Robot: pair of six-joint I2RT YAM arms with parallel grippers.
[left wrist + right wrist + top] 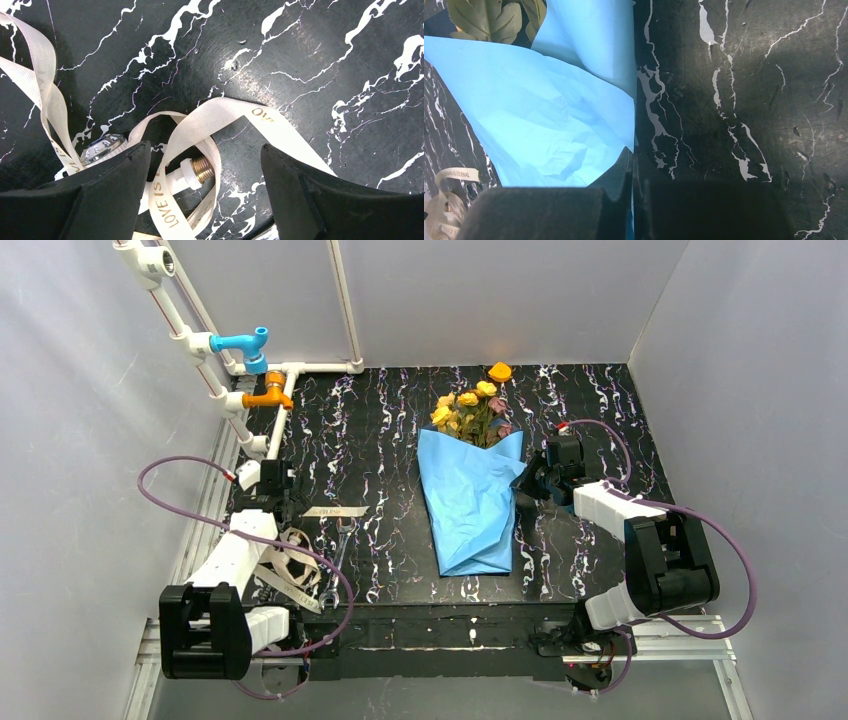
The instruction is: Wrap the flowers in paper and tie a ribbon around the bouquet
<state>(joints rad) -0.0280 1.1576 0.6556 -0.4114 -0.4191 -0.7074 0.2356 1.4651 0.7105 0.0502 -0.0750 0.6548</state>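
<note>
Ribbon (220, 112) loops inside left gripper (205, 152) (spread wide).

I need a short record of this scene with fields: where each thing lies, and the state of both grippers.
flowers: heads stick out of the far end of the paper
paper: light blue, folded into a cone around the stems, mid table
ribbon: loose loops at near left, not yet around the paper
wrench: lying beside the ribbon
left gripper: open, low over the ribbon
right gripper: shut on the paper's right edge
</note>
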